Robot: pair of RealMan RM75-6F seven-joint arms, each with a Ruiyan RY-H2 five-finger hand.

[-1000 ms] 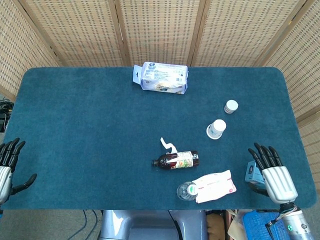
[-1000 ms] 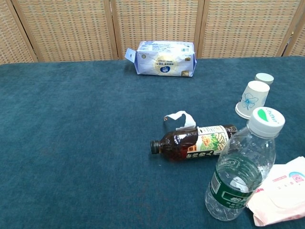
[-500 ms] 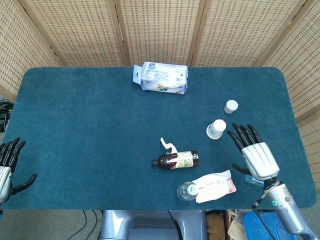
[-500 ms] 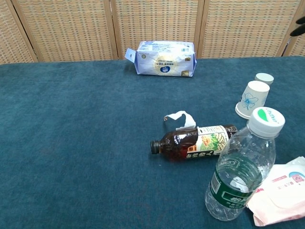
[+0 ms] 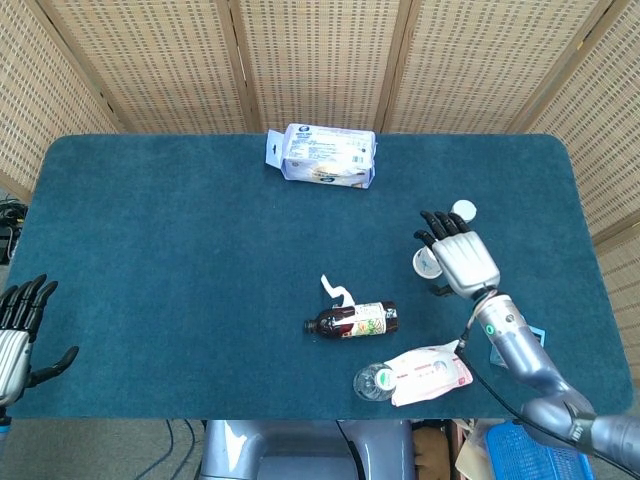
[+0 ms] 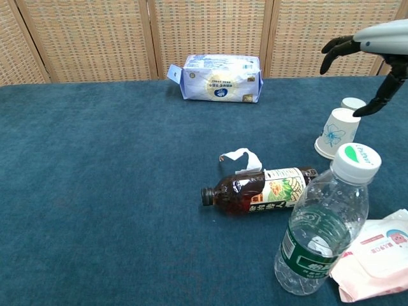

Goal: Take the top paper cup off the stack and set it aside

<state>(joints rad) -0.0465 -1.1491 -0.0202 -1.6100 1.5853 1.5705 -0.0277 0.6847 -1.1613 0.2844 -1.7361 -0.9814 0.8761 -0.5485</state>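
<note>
The head view looks steeply down from above the near table (image 5: 150, 250) edge, taking in the whole top. The chest view sits low and close, facing the screen (image 6: 210, 32). Both share the bottle (image 5: 352, 321), cup (image 6: 336, 132) and packet (image 5: 325, 155).

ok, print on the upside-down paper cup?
Blue flower on white paper cup; chest view shows it best.
</note>
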